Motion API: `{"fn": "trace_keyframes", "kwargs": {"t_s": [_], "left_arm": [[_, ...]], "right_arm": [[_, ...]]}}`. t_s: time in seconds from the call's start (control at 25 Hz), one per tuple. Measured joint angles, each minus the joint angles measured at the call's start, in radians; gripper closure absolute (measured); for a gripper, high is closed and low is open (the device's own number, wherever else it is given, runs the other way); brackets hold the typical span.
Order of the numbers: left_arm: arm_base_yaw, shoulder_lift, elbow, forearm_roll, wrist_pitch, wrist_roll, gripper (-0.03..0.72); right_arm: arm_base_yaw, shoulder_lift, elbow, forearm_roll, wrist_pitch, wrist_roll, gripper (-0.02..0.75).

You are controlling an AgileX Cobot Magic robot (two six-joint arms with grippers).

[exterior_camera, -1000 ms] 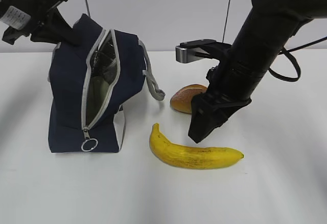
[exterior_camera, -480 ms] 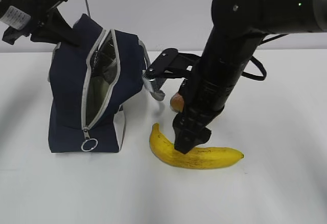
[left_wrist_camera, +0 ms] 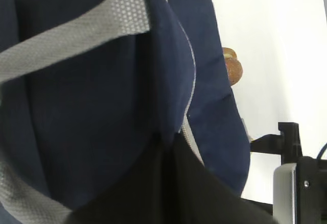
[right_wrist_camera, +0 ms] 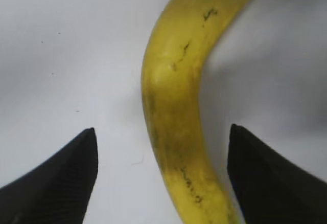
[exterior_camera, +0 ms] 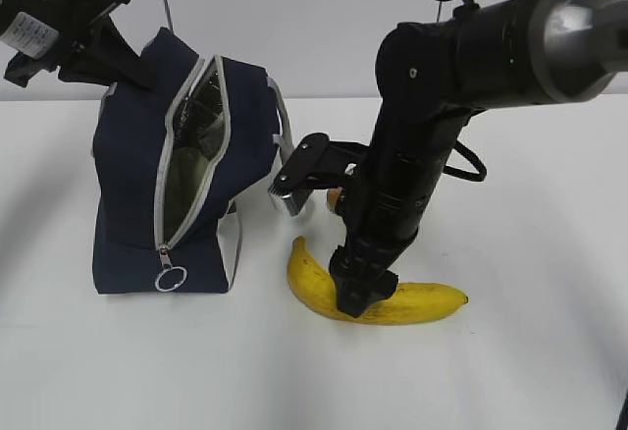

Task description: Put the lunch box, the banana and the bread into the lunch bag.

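Observation:
The navy lunch bag (exterior_camera: 132, 185) stands at the left with its grey zipper open. A pale green surface shows inside; I cannot tell whether it is the lunch box. My left gripper (exterior_camera: 118, 57) is shut on the bag's top fabric (left_wrist_camera: 163, 116). The yellow banana (exterior_camera: 417, 302) lies on the table to the right of the bag. My right gripper (exterior_camera: 363, 297) is open and down over its middle, one fingertip (right_wrist_camera: 76, 168) on each side of the banana (right_wrist_camera: 173, 96). The bread (exterior_camera: 337, 197) is almost hidden behind the right arm; it also shows in the left wrist view (left_wrist_camera: 232, 68).
The zipper's ring pull (exterior_camera: 171, 279) hangs at the bag's lower front. A grey strap handle (exterior_camera: 285, 140) hangs on the bag's right side, close to the right arm's wrist camera (exterior_camera: 294, 189). The white table (exterior_camera: 549, 351) runs back to a pale wall.
My right arm has swung left from beside the bread and come down over the banana's middle, covering most of the bread. The left gripper and the bag have not moved.

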Motion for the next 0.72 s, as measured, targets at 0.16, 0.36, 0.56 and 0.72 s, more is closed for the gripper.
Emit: {"fn": "trace_keyframes", "kwargs": {"t_s": [0.16,0.36,0.56,0.72], "left_arm": [[0.000,0.000,0.000,0.000,0.000,0.000,0.691],[0.000,0.000,0.000,0.000,0.000,0.000,0.691],[0.000,0.000,0.000,0.000,0.002,0.000,0.691],[0.000,0.000,0.000,0.000,0.002,0.000,0.691]], "right_arm": [[0.000,0.028,0.000,-0.002,-0.041,-0.025,0.155],[0.000,0.075,0.000,-0.010,-0.080,-0.036,0.155],[0.000,0.084,0.000,-0.016,-0.122,-0.052,0.156],[0.000,0.104,0.000,-0.016,-0.123,-0.059,0.192]]}}
